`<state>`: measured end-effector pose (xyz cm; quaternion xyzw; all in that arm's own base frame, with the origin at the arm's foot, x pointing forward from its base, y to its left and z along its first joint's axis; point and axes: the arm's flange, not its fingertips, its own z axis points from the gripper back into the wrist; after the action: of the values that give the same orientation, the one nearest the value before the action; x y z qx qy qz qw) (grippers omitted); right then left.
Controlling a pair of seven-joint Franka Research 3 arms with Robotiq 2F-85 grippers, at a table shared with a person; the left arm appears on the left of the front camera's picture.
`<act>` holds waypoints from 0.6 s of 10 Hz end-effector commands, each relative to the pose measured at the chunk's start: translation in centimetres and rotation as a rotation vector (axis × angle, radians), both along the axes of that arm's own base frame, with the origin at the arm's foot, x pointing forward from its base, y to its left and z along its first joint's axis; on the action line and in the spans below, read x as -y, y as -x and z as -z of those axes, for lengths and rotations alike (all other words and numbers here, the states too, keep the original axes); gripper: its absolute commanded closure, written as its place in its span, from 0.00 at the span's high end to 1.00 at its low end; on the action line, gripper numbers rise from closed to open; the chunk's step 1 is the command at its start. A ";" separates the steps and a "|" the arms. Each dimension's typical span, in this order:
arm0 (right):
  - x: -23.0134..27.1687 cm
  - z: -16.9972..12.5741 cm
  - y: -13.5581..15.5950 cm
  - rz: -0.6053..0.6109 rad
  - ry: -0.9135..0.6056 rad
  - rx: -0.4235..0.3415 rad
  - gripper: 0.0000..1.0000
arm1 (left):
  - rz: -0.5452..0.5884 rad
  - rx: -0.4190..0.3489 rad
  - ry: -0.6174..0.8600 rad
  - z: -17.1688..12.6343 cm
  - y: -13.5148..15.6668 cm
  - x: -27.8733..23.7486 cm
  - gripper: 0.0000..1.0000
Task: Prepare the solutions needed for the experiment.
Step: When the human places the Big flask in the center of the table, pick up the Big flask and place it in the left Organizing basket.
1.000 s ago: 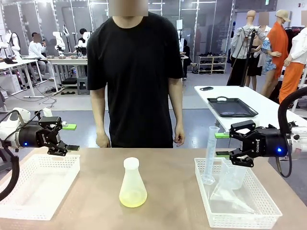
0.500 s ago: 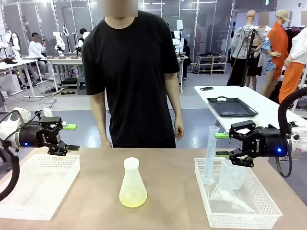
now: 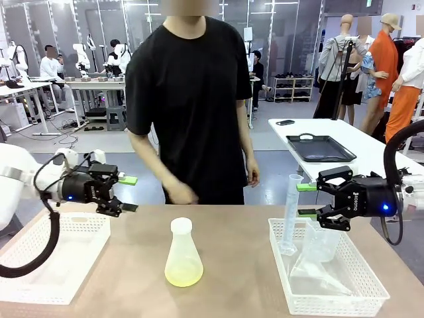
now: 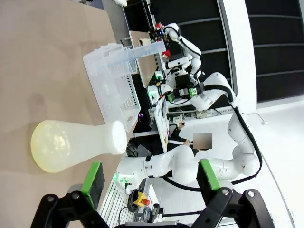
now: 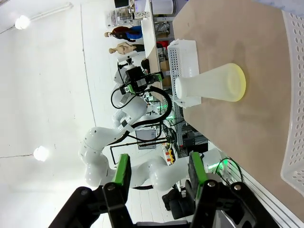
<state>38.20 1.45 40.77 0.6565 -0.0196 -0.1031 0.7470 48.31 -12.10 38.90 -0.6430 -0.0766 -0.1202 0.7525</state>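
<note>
A frosted plastic conical flask [image 3: 183,255], tinted at its base by a shallow pool of pale yellow solution [image 3: 183,275], is being shown upright at the middle of the table [image 3: 232,291], well apart from the left basket [image 3: 40,289] and the right basket [image 3: 338,305]. The left gripper [image 3: 127,193] is being carried released and empty above the left basket's far edge. The right gripper [image 3: 306,200], jaws parted on nothing, is being poised just beside a graduated cylinder [image 3: 290,218]. The flask is being judged light, smooth and easily tipped, and a hold at the narrow neck is being favoured.
</note>
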 end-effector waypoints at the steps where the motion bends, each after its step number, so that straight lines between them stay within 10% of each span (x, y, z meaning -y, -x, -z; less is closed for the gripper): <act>1: 0.0 -0.2 0.0 0.004 -0.003 0.005 0.63 | 0.093 0.125 -0.028 -0.1 -0.7 2.0 1.00; 6: 0.0 -0.2 0.0 0.004 -0.003 0.005 0.63 | 0.430 0.666 -0.234 1.5 1.7 4.3 1.00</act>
<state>38.20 1.45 40.78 0.6564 -0.0197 -0.1029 0.7471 46.68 -16.52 38.04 -0.5137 -0.1197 -0.4354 0.7295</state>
